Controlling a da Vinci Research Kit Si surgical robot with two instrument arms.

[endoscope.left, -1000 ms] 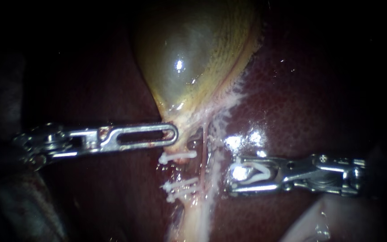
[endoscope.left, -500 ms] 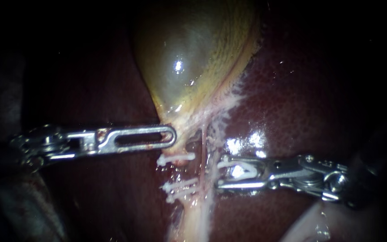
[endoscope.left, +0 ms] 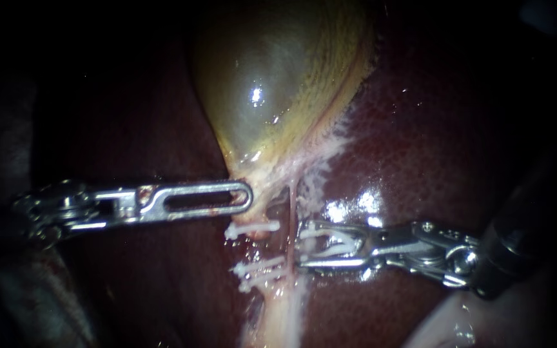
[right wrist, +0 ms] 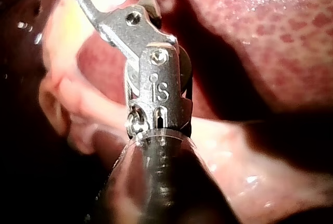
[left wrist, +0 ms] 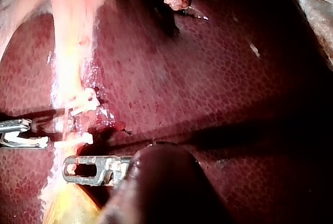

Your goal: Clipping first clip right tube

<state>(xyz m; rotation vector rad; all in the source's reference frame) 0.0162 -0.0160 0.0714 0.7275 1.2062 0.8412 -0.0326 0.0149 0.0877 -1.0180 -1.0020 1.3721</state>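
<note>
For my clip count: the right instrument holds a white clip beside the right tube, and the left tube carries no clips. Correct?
No: the left tube carries several fastened clips, as the endoscope view shows. The right instrument does hold a white clip beside the right tube.

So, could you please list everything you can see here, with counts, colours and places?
gallbladder: one, yellow-green, upper centre of the endoscope view.
liver: one, dark red, under and around everything.
left tube: one, pale pink, below the gallbladder, clipped.
right tube: one, thin, reddish, beside the left tube.
set clips: three, white, across the left tube.
loaded clip: one, white, open, in the right instrument's jaws.
left instrument: one, silver, tip beside the gallbladder's neck.
right instrument: one, silver, jaws spread around the loaded clip, tips at the right tube.
</note>
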